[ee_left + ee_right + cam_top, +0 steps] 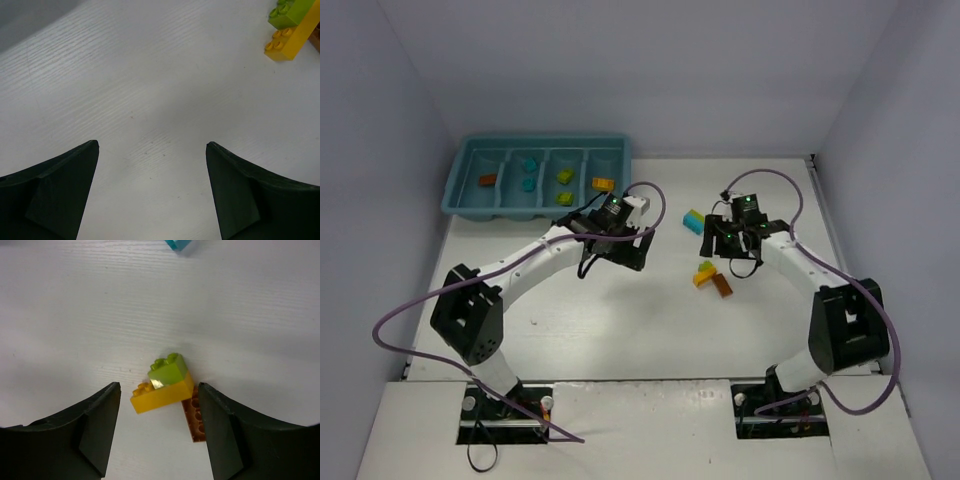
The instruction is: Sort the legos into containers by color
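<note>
So the tray sat back left on the table, its four bins side by side holding one, two, two and one legos, left to right. Off to the right, a stacked pair lay touching a third brick, with another pair behind them.

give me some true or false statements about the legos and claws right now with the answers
The left claw holds a brick. False: it is open and empty.
A lime green brick touches a yellow brick. True.
The tray sits by the right arm. False: it is at the far left.
A brown brick lies against the yellow brick. True.
The right claw is clamped on the teal brick. False: it is open, and the teal brick lies apart.
</note>
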